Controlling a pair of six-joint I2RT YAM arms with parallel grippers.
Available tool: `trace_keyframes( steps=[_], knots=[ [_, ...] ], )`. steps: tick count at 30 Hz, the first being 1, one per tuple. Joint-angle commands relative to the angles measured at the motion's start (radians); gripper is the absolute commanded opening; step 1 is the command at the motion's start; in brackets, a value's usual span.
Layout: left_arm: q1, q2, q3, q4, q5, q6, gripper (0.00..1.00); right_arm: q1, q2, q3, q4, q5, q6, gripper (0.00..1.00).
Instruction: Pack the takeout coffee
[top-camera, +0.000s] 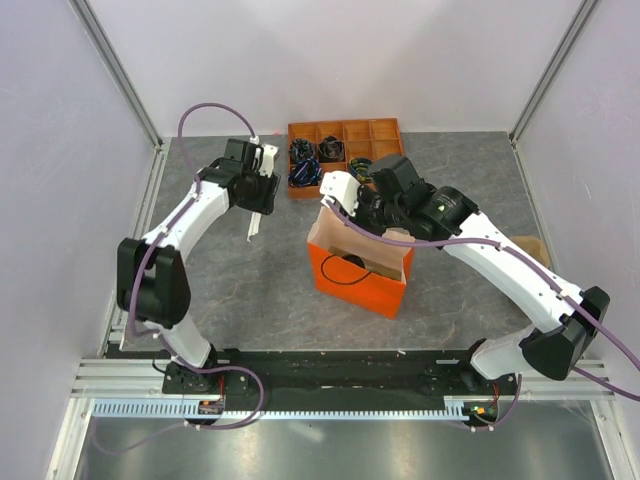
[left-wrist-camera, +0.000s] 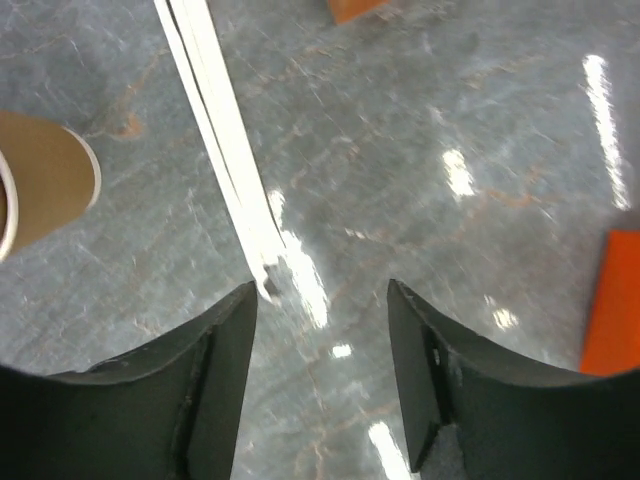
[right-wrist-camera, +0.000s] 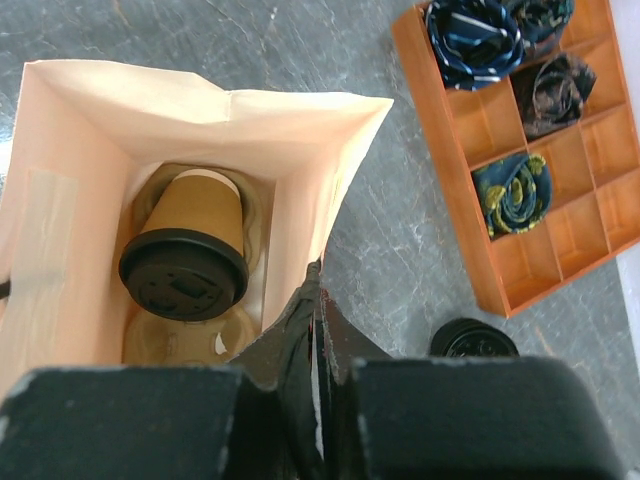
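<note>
The takeout coffee (right-wrist-camera: 185, 268), a tan paper cup with a black lid, stands tilted in a brown cup holder inside the open orange paper bag (right-wrist-camera: 300, 215). In the top view its lid (top-camera: 349, 266) shows as a dark disc inside the bag (top-camera: 355, 285). My right gripper (right-wrist-camera: 318, 278) is shut on the bag's far rim, one finger inside and one outside; in the top view it (top-camera: 392, 232) is at the middle of that rim. My left gripper (left-wrist-camera: 320, 292) is open and empty, above the table by a white strip (left-wrist-camera: 225, 150); in the top view it (top-camera: 260, 198) is left of the bag.
An orange compartment tray (right-wrist-camera: 500, 150) with rolled dark fabric stands at the back (top-camera: 345, 158). A loose black lid (right-wrist-camera: 473, 341) lies on the table right of the bag. A lidless tan cup (left-wrist-camera: 45, 185) lies left of the left gripper. The white strip also shows in the top view (top-camera: 253, 228).
</note>
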Motion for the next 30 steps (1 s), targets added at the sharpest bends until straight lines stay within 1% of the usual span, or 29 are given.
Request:
trace_keyframes(
  steps=[1, 2, 7, 8, 11, 15, 20, 22, 30],
  knots=[
    [-0.001, 0.11, 0.102, 0.044, -0.099, 0.04, 0.59, -0.036, 0.011, 0.05, -0.012, -0.014, 0.051, 0.12],
    [-0.002, 0.133, 0.124, 0.052, -0.102, 0.049, 0.55, -0.043, 0.016, 0.055, -0.012, -0.016, 0.062, 0.12],
    [0.01, 0.234, 0.175, 0.11, -0.145, 0.069, 0.47, -0.072, 0.02, 0.063, -0.016, -0.011, 0.083, 0.12],
    [0.011, 0.263, 0.199, 0.113, -0.15, 0.075, 0.44, -0.076, 0.019, 0.061, -0.016, -0.011, 0.085, 0.12],
    [0.019, 0.323, 0.25, 0.117, -0.188, 0.101, 0.39, -0.079, 0.014, 0.06, -0.014, 0.002, 0.088, 0.12],
    [0.044, 0.371, 0.293, 0.124, -0.208, 0.121, 0.38, -0.091, 0.01, 0.053, -0.014, 0.007, 0.096, 0.11],
    [0.059, 0.428, 0.352, 0.126, -0.207, 0.144, 0.37, -0.1, 0.002, 0.049, -0.017, 0.007, 0.1, 0.13],
    [0.065, 0.454, 0.372, 0.126, -0.2, 0.146, 0.37, -0.103, 0.002, 0.049, -0.017, 0.009, 0.105, 0.15],
    [0.071, 0.523, 0.428, 0.124, -0.17, 0.15, 0.36, -0.132, 0.019, 0.07, -0.029, 0.007, 0.116, 0.15]
  ],
)
